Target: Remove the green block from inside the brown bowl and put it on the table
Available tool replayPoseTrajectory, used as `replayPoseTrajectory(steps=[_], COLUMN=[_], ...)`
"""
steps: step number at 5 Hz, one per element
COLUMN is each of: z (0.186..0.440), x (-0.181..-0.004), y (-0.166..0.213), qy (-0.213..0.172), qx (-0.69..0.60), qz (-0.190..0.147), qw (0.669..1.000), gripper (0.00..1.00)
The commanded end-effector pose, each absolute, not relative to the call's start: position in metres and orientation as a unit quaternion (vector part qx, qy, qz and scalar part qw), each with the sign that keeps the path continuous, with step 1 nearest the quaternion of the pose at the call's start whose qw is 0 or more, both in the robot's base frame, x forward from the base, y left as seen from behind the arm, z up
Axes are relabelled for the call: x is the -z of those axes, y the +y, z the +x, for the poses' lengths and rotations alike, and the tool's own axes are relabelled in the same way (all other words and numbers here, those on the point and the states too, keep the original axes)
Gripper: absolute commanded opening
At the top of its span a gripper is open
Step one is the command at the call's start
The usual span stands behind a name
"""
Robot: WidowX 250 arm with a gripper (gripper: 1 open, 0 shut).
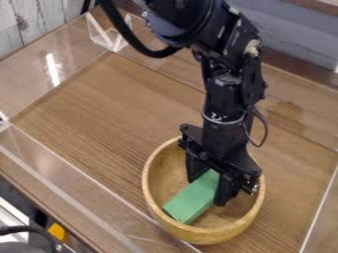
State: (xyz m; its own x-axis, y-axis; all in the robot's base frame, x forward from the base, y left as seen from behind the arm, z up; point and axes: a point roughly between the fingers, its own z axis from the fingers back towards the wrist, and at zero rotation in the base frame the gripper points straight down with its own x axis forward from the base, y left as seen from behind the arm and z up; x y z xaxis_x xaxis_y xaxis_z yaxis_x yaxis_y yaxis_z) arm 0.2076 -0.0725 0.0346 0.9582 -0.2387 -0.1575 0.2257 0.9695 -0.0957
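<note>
We see a single black jointed robot arm [211,49] entering from the upper left of the camera view, bending at its elbow and dropping almost straight down; its wrist section stands near vertical, with dark cables looping beside the upper links; at its lower end the black two-fingered gripper [218,178] points steeply downward; its fingers [235,183] are drawn together, pinching the upper end of something between them.

Clear acrylic walls [53,59] catching bright glare; pale surface beyond, top right.
</note>
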Motion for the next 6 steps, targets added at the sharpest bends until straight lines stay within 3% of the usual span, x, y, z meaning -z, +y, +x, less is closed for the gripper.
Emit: replayPoseTrajectory(steps=[1,2,4,6], z=[0.224,0.232,0.235,0.233], x=[-0.05,-0.053,-0.034,-0.051], y=[-0.07,-0.065,-0.045,-0.045], qy=[0.058,0.058,0.057,0.059], qx=[0.09,0.066,0.018,0.04], qz=[-0.042,-0.043,-0.044,-0.041], qw=[0.993,0.995,0.997,0.997], gripper=[0.0,0.0,0.0,0.0])
